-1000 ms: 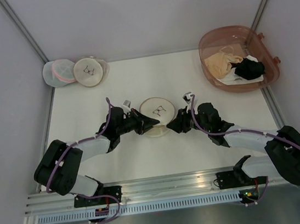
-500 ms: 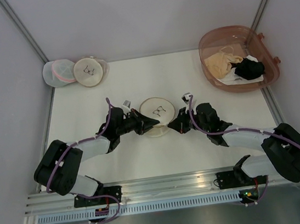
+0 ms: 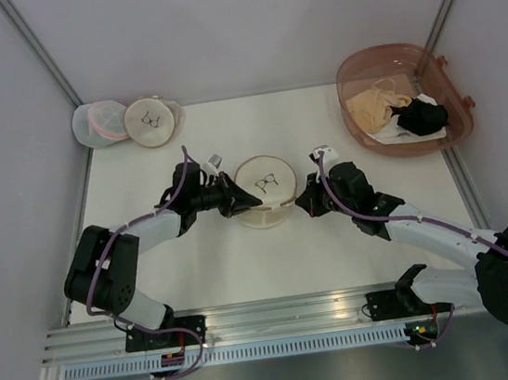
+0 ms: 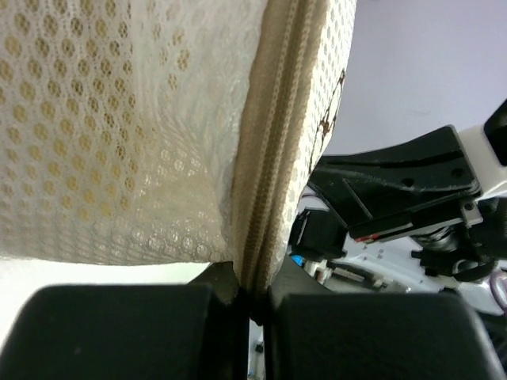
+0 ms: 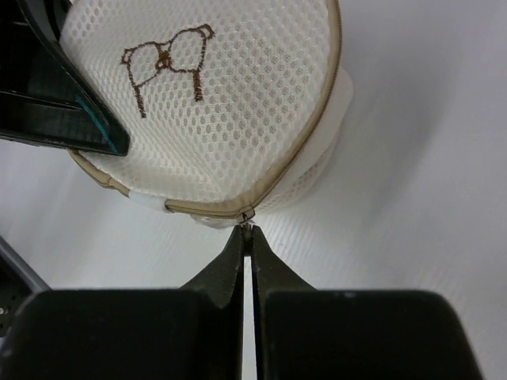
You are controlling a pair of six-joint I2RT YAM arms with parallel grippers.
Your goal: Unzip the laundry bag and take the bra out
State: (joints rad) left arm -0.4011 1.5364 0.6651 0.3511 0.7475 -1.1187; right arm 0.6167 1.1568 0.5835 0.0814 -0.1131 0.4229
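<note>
White table (image 3: 217, 265): left pincer (image 4: 253, 297) clamps laundry bag (image 3: 263, 189) rim; right pincer (image 5: 247, 237) closed, seemingly pinching zipper pull (image 5: 247, 214).

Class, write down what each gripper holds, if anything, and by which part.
The left gripper clamps the laundry bag by its zippered rim. The right gripper is shut on the bag's zipper pull, at the rim's edge nearest it.

The white table (image 3: 245, 266) carries the laundry bag (image 3: 265, 188) near its middle, tilted, one side raised. At the far left corner lie a white mesh bag (image 3: 100, 123) and a cream round bag (image 3: 151, 122), touching. A pinkish basin (image 3: 351, 74) sits at the far right corner.
</note>
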